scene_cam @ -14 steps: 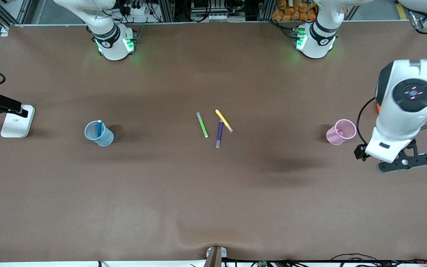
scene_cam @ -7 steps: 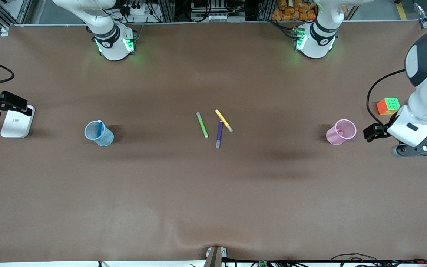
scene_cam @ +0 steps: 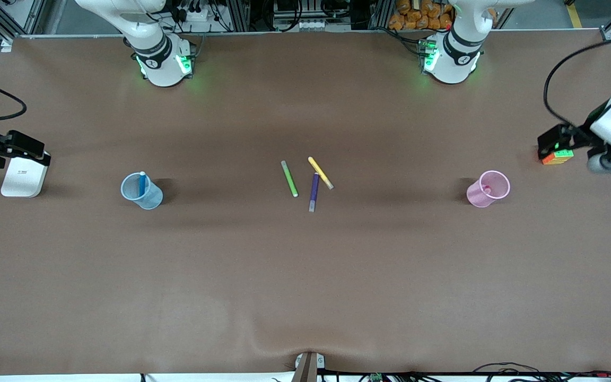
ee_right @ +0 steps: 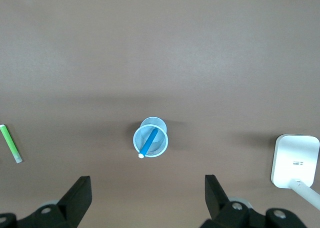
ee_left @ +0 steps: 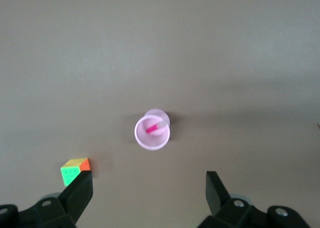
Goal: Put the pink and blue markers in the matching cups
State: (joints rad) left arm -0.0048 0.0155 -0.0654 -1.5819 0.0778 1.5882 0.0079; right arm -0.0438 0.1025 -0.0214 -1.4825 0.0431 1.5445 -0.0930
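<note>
Over the cube (scene_cam: 558,157), the left gripper (ee_left: 149,194) has retreated, open.

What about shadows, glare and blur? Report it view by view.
Front view: soft dark shadow beside the blue cup and pink cup; green base lights glow on the table. Left wrist view: hazy, pink marker soft-edged. Right wrist view: sharper, blue marker crisp, faint shadow bands.

No legible text; small print on white stand (ee_right: 295,160) unreadable.
</note>
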